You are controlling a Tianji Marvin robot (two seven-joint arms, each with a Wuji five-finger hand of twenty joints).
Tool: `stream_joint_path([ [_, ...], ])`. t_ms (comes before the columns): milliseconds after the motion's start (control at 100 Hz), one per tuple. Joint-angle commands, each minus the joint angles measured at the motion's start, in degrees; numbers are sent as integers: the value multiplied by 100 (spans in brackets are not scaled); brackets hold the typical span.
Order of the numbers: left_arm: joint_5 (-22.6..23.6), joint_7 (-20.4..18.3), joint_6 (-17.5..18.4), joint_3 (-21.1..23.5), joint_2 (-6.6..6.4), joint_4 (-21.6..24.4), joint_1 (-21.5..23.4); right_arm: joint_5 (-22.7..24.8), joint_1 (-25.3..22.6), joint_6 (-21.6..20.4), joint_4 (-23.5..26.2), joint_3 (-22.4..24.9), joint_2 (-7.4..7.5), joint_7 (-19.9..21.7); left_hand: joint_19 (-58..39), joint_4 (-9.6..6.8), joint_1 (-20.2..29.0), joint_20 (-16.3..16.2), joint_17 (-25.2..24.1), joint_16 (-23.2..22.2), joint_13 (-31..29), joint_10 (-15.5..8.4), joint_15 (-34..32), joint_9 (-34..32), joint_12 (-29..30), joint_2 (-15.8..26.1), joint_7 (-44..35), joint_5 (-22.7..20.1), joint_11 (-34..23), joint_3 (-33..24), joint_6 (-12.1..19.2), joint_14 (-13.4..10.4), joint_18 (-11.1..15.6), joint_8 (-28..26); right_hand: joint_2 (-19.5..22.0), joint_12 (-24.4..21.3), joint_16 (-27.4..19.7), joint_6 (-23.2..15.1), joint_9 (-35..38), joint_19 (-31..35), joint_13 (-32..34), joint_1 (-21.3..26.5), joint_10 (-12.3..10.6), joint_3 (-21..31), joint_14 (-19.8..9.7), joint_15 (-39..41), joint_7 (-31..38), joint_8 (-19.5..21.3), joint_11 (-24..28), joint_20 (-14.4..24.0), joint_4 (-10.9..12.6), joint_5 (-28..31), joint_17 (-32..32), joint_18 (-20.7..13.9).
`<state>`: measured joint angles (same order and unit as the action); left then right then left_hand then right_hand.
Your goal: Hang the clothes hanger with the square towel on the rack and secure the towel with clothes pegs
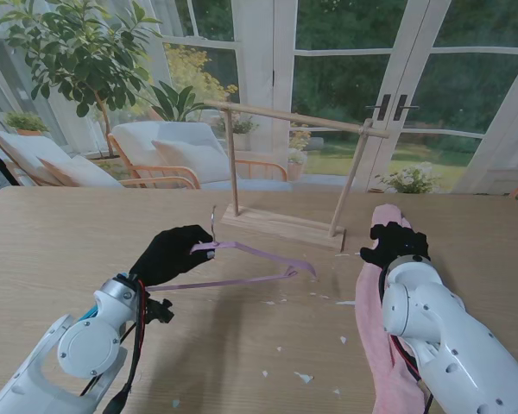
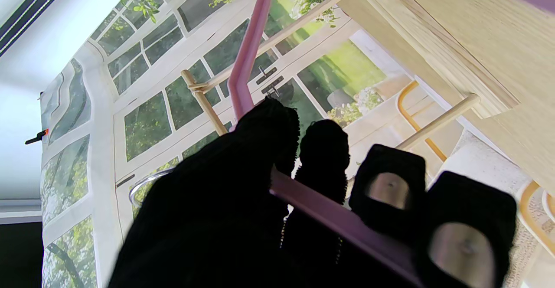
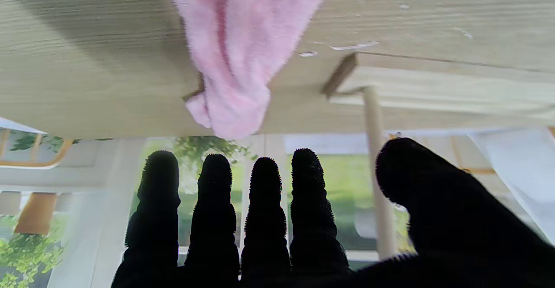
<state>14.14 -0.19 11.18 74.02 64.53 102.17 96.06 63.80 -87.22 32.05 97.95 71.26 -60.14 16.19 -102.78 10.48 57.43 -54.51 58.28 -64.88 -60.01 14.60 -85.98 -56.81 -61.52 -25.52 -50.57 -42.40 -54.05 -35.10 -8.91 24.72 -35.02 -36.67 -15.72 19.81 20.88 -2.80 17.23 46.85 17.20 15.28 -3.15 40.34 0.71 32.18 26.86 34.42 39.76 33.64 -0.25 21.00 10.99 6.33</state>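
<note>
Stand view: early days. The left hand (image 1: 174,253) grips the thin purple plastic hanger (image 1: 250,263) above the table, short of the wooden rack (image 1: 287,172); the pink fluffy towel (image 1: 378,332) lies unhung under the right hand (image 1: 393,242). No pegs visible.

Left wrist: fingers (image 2: 323,149) wrapped round the hanger bar.

Right wrist: 5 fingers (image 3: 260,201) straight, holding nothing.

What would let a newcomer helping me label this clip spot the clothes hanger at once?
Start at the wooden rack standing in the middle of the light wooden table. Just nearer to me and to its left, the black-gloved left hand grips a thin lilac plastic clothes hanger with a metal hook. It is the only slim triangular frame; the pink towel on the right is soft cloth.
</note>
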Motion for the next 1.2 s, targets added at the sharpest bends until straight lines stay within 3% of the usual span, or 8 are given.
stream_joint_path([
  [0, -32, -55, 23, 32, 23, 11, 8, -67, 139, 58, -209, -67, -8, 31, -1439, 33, 98, 55, 289, -76, -160, 85, -289, -70, -34, 123, -715, -69, -145, -215, 170, 123, 416, -217, 27, 15, 18, 240, -339, 14, -283, -306, 172, -159, 28, -6, 105, -52, 31, -83, -30, 33, -176, -70],
  [130, -36, -68, 25, 62, 20, 12, 19, 157, 506, 311, -701, -420, 27, 164, -1413, 30, 109, 75, 286, -68, -148, 91, -282, -65, -22, 127, -710, -66, -142, -215, 135, 128, 403, -203, 88, -109, -81, 710, -709, -233, -640, -876, 432, -482, 69, -180, 168, -25, -169, -179, -113, -140, -376, -67],
  [300, -32, -91, 30, 72, 15, 9, 21, 99, 975, 739, -1345, -945, 53, 112, -1379, 27, 124, 98, 283, -60, -123, 95, -260, -69, -14, 114, -714, -85, -139, -219, 125, 142, 363, -195, 153, -790, -353, 1407, -711, -665, -1014, -1618, 831, -401, 164, -646, -320, -388, -1783, -174, -212, -734, -569, -50],
  [420, -35, -105, 46, 74, 11, 2, 15, -40, 1306, 1097, -1786, -1344, 66, 2, -1360, 27, 128, 111, 283, -58, -109, 106, -247, -70, -13, 99, -721, -97, -136, -228, 122, 152, 339, -194, 180, -1004, -473, 1651, -748, -806, -1024, -1698, 960, -382, 225, -905, -518, -535, -2333, -152, -227, -947, -587, -38],
  [510, -30, -102, 60, 78, 12, -5, 13, -285, 1487, 1248, -2065, -1525, 52, -204, -1349, 28, 124, 120, 282, -57, -103, 105, -235, -73, -16, 89, -719, -106, -135, -244, 117, 165, 314, -187, 165, -947, -403, 1681, -714, -799, -1015, -1648, 976, -394, 217, -784, -501, -553, -2248, -122, -225, -885, -524, -41],
  [1030, 19, -34, 78, 34, 23, -53, -18, -1082, 2240, 1454, -3110, -2495, 63, -300, -1248, 44, 110, 168, 277, -55, -59, 95, -158, -88, -9, 62, -711, -127, -109, -312, 100, 206, 207, -191, 42, -623, -238, 1723, -700, -682, -961, -1594, 850, -327, 141, -383, -14, -445, -1552, -12, -219, -535, -406, -64],
  [1090, 21, -24, 86, 29, 26, -62, -27, -1123, 2285, 1417, -3183, -2568, 59, -318, -1228, 45, 110, 177, 275, -52, -44, 98, -137, -90, -8, 57, -710, -127, -105, -320, 100, 212, 189, -190, -90, -601, -219, 1645, -697, -644, -936, -1347, 734, -291, 72, -342, 205, -323, -1474, -10, -193, -525, -382, -77],
  [1190, 18, -9, 93, 24, 30, -70, -36, -1180, 2258, 1263, -3276, -2505, 9, -515, -1200, 49, 103, 190, 273, -52, -40, 100, -119, -89, -7, 52, -707, -131, -98, -332, 91, 219, 153, -188, -438, -463, -150, 1358, -688, -528, -840, -347, 563, -364, 13, -198, 963, 165, -1092, -32, -95, -367, -316, -102],
])
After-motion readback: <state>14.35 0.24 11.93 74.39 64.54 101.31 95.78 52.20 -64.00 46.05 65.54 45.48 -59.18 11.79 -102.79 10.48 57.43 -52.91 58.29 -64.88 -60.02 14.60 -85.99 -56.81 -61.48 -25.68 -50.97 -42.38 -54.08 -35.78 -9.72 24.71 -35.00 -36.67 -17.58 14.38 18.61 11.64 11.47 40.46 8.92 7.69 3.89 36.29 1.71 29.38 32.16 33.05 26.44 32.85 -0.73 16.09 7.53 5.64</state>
